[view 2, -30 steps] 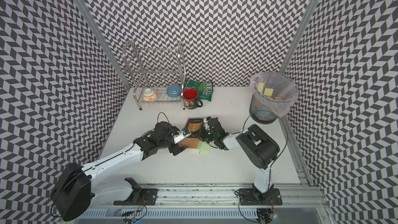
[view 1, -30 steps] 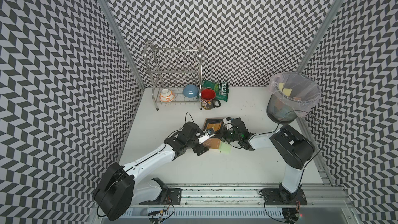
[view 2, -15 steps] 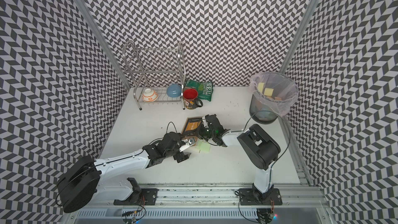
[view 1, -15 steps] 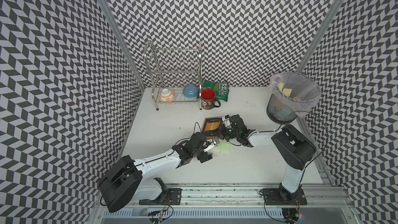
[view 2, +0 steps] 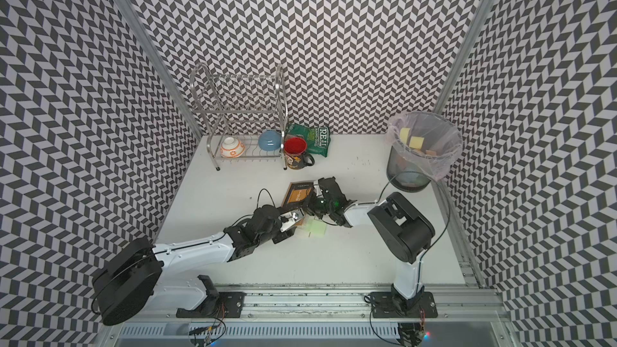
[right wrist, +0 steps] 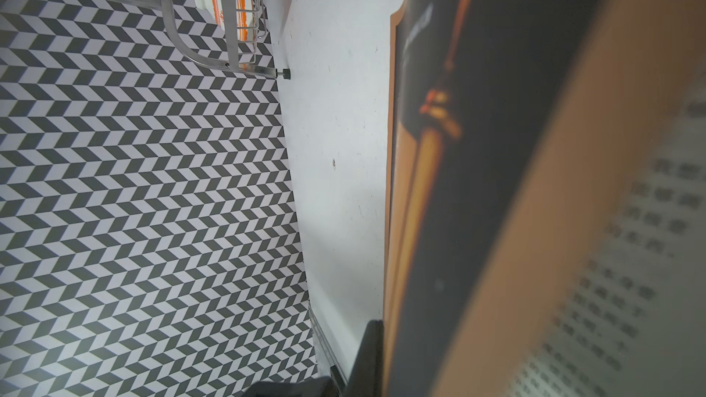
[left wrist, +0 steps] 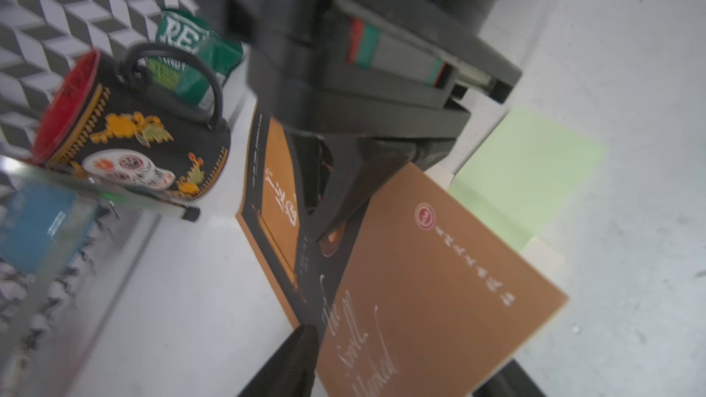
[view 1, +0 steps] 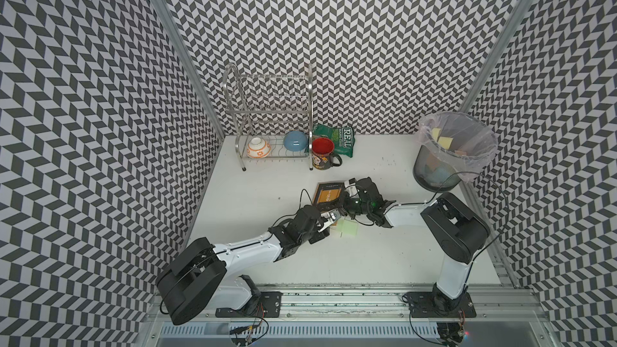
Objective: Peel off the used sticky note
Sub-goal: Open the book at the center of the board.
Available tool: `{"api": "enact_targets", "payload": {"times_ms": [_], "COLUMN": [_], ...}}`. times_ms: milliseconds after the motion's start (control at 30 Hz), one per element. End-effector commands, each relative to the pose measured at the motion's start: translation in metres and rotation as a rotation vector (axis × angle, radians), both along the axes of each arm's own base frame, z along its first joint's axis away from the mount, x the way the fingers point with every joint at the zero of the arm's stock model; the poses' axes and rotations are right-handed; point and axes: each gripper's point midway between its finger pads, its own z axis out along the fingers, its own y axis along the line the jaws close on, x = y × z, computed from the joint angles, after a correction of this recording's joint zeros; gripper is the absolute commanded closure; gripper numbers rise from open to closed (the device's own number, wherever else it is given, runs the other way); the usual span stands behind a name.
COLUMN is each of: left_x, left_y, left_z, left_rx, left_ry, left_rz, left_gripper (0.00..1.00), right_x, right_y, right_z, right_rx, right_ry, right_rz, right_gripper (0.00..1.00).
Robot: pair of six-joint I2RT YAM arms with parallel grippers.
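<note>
A light green sticky note [view 1: 349, 228] [view 2: 318, 228] [left wrist: 527, 173] lies flat on cream paper beside the open book [view 1: 329, 193] [view 2: 298, 195]. The book's brown flap [left wrist: 431, 280] with white handwriting lies across the gap of my left gripper [view 1: 330, 221] [view 2: 293, 220] [left wrist: 408, 353]. Its fingers [left wrist: 298, 360] stand apart, and the note is beyond their tips, untouched. My right gripper [view 1: 345, 203] [view 2: 312, 206] is shut on the book's dark cover [left wrist: 275, 185] [right wrist: 458, 185]. Only one of its fingers [right wrist: 368, 353] shows in the right wrist view.
A black skull mug [view 1: 324, 156] [left wrist: 133, 139], a green snack bag [view 1: 340, 136] and a metal rack [view 1: 273, 121] holding two bowls stand at the back. At the back right, a lined bin [view 1: 450, 151] holds several discarded notes.
My left arm has sunk low over the table and its gripper has shifted right along the book's near edge, jaws narrowing. The right gripper has stayed on the book.
</note>
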Motion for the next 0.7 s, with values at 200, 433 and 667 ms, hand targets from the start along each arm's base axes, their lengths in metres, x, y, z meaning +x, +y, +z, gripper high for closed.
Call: {"api": "enact_targets", "payload": {"times_ms": [200, 433, 667], "left_x": [-0.001, -0.006, -0.006], "left_y": [0.001, 0.003, 0.004], "left_z": [0.019, 0.014, 0.015], "left_rx": [-0.062, -0.076, -0.122], "left_ry": [-0.05, -0.02, 0.029], "left_rz": [0.008, 0.004, 0.012], "left_gripper": [0.82, 1.0, 1.0], "right_x": [0.009, 0.023, -0.005], "right_y": [0.007, -0.023, -0.084], "right_z": [0.032, 0.051, 0.051], "right_rx": [0.039, -0.095, -0.194], "right_ry": [-0.093, -0.198, -0.238], "right_rz": [0.016, 0.0, -0.014], "right_gripper": [0.72, 0.2, 0.16]}}
